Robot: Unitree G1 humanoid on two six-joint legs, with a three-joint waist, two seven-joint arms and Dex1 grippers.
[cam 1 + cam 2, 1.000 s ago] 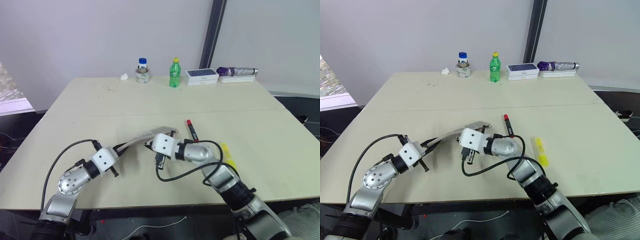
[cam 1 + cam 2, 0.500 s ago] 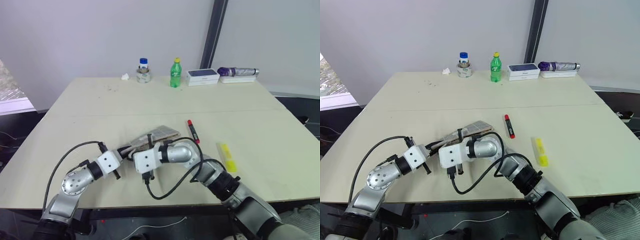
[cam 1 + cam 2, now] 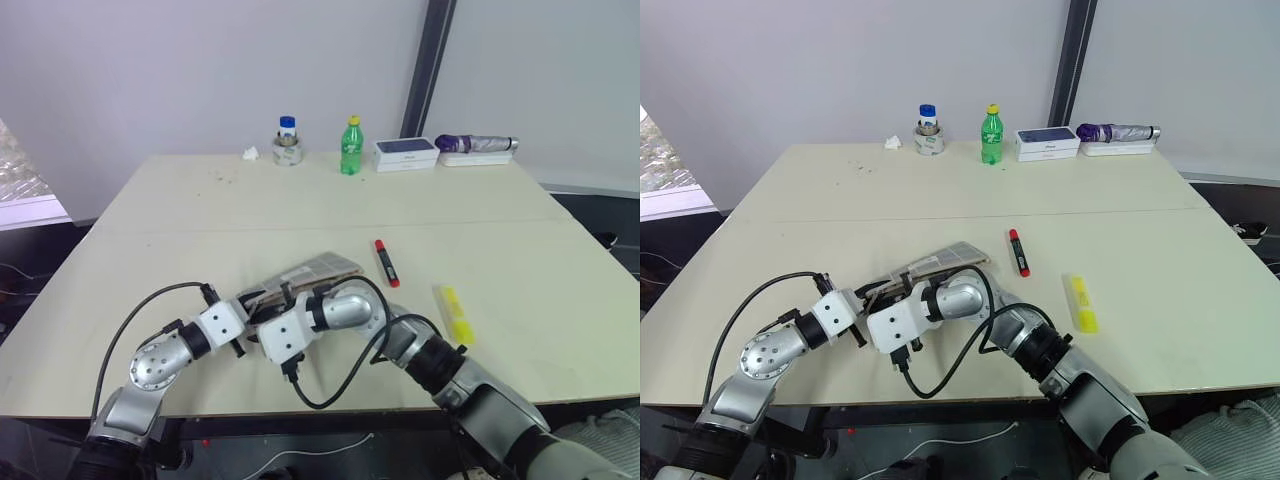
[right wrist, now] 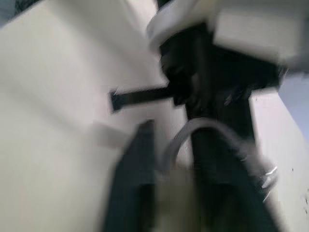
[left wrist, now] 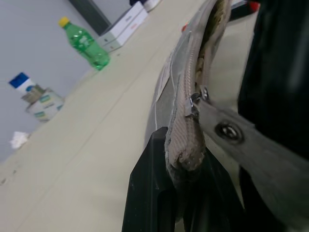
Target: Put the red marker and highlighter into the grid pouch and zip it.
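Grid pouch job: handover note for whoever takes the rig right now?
Left gripper: shut on the near end of the grid pouch, beside the zipper slider, holding that end off the table.
Right gripper: at the pouch's near end by the left gripper; open or shut unclear, no hold confirmed.
Red marker and highlighter: both lie on the table right of the pouch.
Done: pouch gripped.
Left: load both pens, zip.

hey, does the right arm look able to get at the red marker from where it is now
Probably yes, once it swings back. The red marker lies in the open on the table, apart from the grid pouch. The right gripper is crossed over by the left gripper.
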